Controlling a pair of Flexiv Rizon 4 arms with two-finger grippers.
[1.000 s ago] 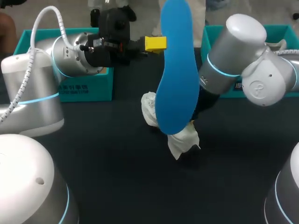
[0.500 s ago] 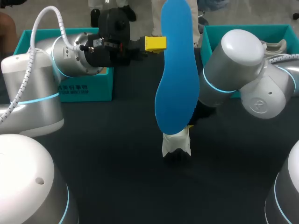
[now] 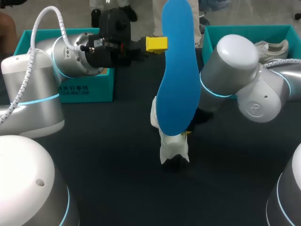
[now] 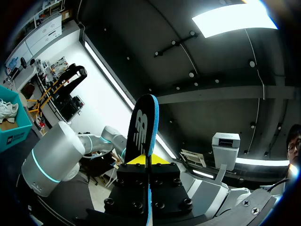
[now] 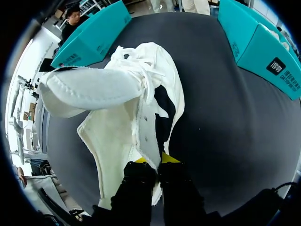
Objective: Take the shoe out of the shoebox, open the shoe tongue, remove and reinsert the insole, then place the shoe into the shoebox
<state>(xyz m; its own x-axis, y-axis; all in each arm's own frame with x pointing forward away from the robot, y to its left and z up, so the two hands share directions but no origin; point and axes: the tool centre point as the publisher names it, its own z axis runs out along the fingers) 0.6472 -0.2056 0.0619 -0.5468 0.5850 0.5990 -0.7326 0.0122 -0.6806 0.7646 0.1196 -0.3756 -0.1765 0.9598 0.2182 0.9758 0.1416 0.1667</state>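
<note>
Left gripper [image 3: 156,44], in the upper middle of the head view, is clamped on the blue insole [image 3: 178,70], which stands upright through the frame's centre; the left wrist view shows its thin edge pinched between both yellow tips. Right gripper [image 5: 151,161] is closed on the side wall of the white shoe [image 5: 122,108] at its opening, with the tongue and laces ahead of the fingers. In the head view the shoe sits just below the insole's lower end, over the dark table [image 3: 108,160]; contact with the table cannot be told. One teal shoebox [image 3: 244,33] at upper right holds another white shoe [image 3: 272,47]; a second teal box [image 3: 87,89] stands at upper left
</note>
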